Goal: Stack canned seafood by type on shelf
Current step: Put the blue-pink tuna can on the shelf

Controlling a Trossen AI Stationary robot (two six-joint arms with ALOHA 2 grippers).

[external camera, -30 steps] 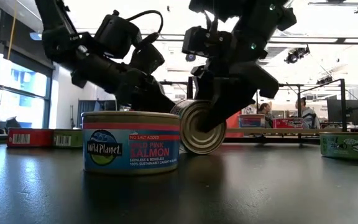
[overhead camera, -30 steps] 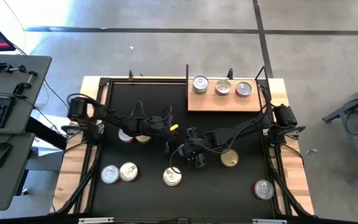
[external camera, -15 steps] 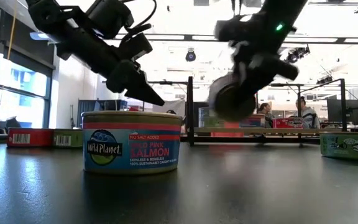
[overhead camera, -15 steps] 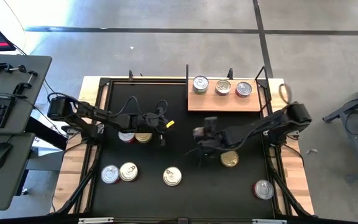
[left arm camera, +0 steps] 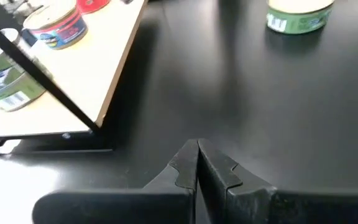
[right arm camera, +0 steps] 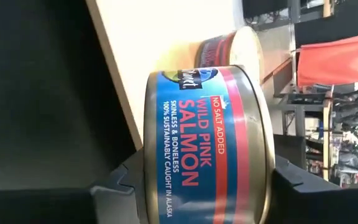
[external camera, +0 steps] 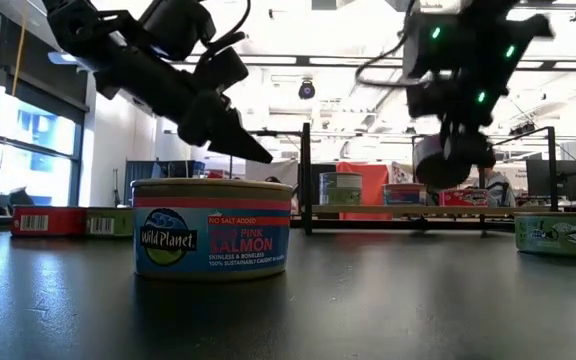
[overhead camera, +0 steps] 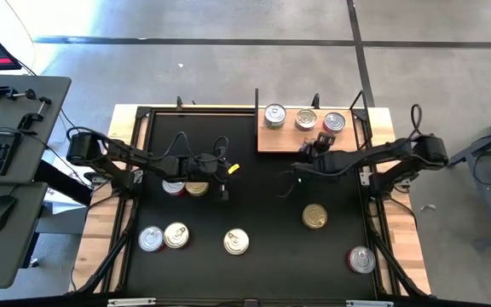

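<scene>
My right gripper [overhead camera: 320,147] is shut on a blue-and-red-labelled salmon tin [right arm camera: 204,124], above the near edge of the light-brown shelf board [overhead camera: 288,141]. Four tins [overhead camera: 306,119] stand on their bases on the shelf, two of them stacked at the left end. My left gripper [overhead camera: 225,189] is shut and holds nothing. It hangs over the mat's middle, right of a red tin [overhead camera: 174,186] and a gold tin [overhead camera: 196,188]. In the low view it points down [external camera: 253,150] behind another salmon tin [external camera: 211,228]. My right gripper pinches the salmon tin between its two fingers [right arm camera: 120,183], one on each flat end: the gold-rimmed end [right arm camera: 263,155] and the opposite end [right arm camera: 146,155]. It comes roughly level from the table's right. The tin is lifted clear [external camera: 446,160], turned on edge.
More tins stand on the black mat: two near the left [overhead camera: 162,237], one in the near middle [overhead camera: 236,242], a gold-lidded one [overhead camera: 314,217] and one at the near right [overhead camera: 361,258]. Black frame posts [overhead camera: 257,107] stand at the shelf's ends. A desk with a keyboard is left of the table.
My right gripper has lifted the salmon tin, which stood tipped on edge on the mat's middle, and carried it up and toward the far right, to the shelf's near edge. My left gripper drew back from that tin toward the table's left and has since held still.
</scene>
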